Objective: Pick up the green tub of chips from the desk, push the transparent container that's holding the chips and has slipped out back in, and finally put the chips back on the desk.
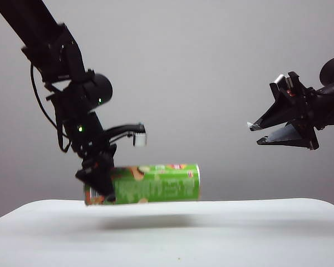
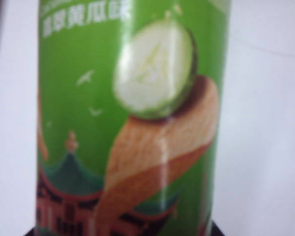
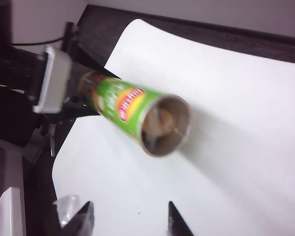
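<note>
The white tabletop (image 1: 167, 233) lies bare under the action, so there is room to set things down. Above it the green tub of chips (image 1: 150, 183) hangs level, clear of the surface with its shadow beneath, which suits a push along its length. The left claw (image 1: 100, 181) grips the tub at its closed end, leaving the open mouth facing the other arm. The clear tray of chips (image 3: 160, 123) now sits inside that mouth, no longer sticking out. The right claw (image 1: 253, 133) hangs well apart to the right, jaws spread and empty. Judging by this, only the putting down is left.
</note>
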